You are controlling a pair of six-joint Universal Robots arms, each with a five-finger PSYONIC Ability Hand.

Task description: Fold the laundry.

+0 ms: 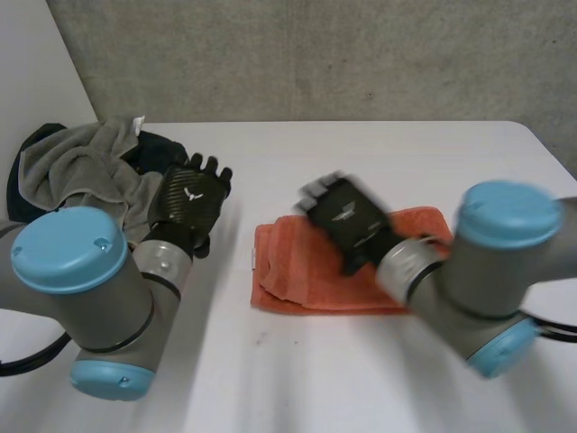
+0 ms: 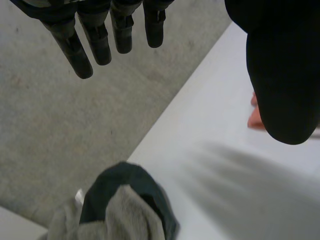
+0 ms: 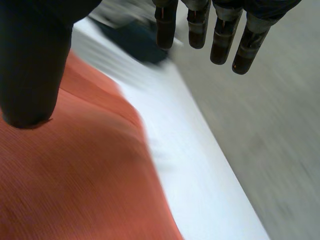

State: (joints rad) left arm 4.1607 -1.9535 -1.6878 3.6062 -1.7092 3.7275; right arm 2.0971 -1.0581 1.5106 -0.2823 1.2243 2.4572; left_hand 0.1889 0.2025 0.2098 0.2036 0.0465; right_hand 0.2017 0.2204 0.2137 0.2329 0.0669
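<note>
Three cloths lie on the white table (image 1: 379,149): one orange towel (image 1: 302,275), one grey towel (image 1: 77,167) and one dark cloth (image 1: 164,147); the orange towel lies folded flat in the middle of the table, apart from the other two; the grey towel and the dark cloth are heaped together at the far corner on the robot's left, the grey one lying partly over the dark one.

There are two hands, both empty; the left hand (image 1: 191,198) is held above bare table just beside the heap, back upward, its fingers (image 2: 97,42) straight and spread, pointing toward the far edge, the thumb held off to one side; nothing is in its grasp.

The right hand (image 1: 347,221) is over the orange towel near its far edge, back upward, its arm reaching in across the cloth; its fingers (image 3: 220,42) are straight and its thumb stands apart from them, gripping nothing; whether the palm touches the towel I cannot tell.
</note>
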